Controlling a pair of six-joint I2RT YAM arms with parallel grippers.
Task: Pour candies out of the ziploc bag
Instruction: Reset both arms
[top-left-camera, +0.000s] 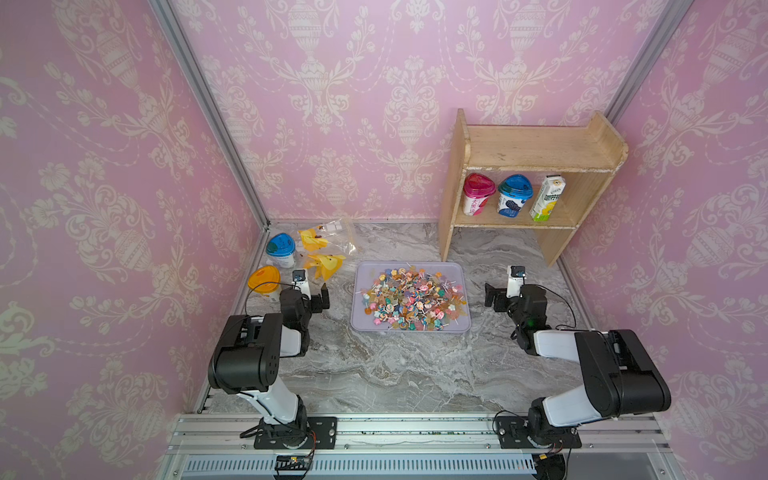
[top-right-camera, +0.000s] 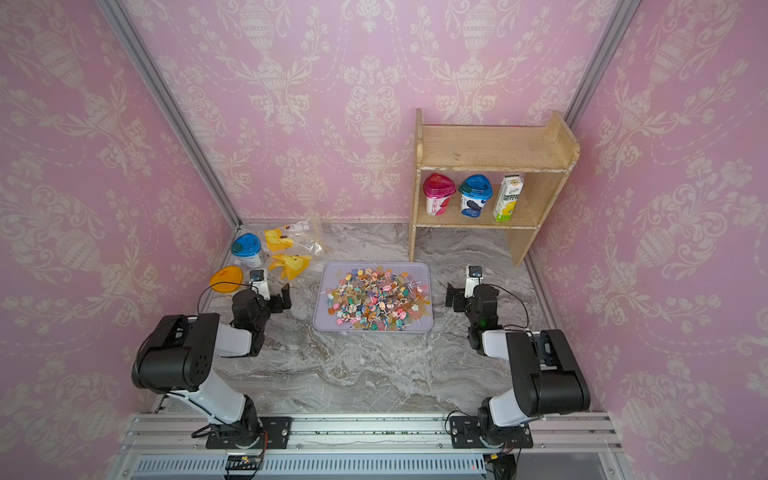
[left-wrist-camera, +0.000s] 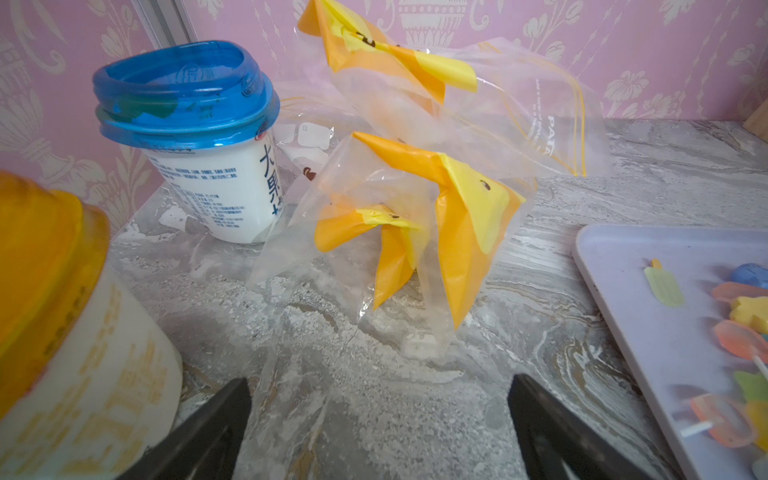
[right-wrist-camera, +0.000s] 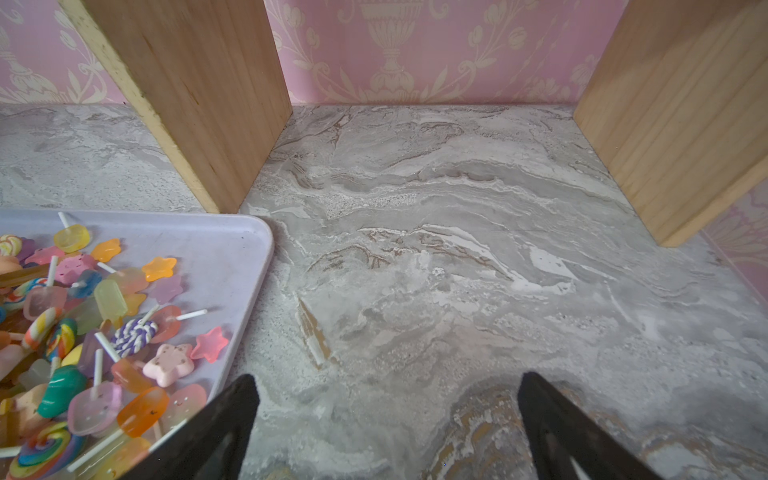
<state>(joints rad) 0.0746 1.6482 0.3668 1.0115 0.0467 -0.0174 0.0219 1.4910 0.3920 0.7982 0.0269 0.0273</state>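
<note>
The candies (top-left-camera: 411, 297) (top-right-camera: 376, 297) lie heaped in a lavender tray (top-left-camera: 409, 264) at mid-table in both top views. At the back left the clear ziploc bag (top-left-camera: 328, 243) (left-wrist-camera: 415, 199), printed yellow and orange, lies crumpled on the table and apart from the tray. I cannot tell whether it is one bag or two. My left gripper (top-left-camera: 322, 297) (left-wrist-camera: 380, 382) stands open left of the tray, facing the bag, with nothing between its fingers. Right of the tray, my right gripper (top-left-camera: 494, 297) (right-wrist-camera: 386, 380) is open over bare marble. Tray corner (right-wrist-camera: 232, 241) and candies (right-wrist-camera: 83, 316) show beside it.
A blue-lidded cup (top-left-camera: 281, 249) and an orange-lidded cup (top-left-camera: 264, 282) stand at the left wall, close to the left gripper. A wooden shelf (top-left-camera: 536, 153) at the back right holds two cups and a carton. Pink walls close three sides.
</note>
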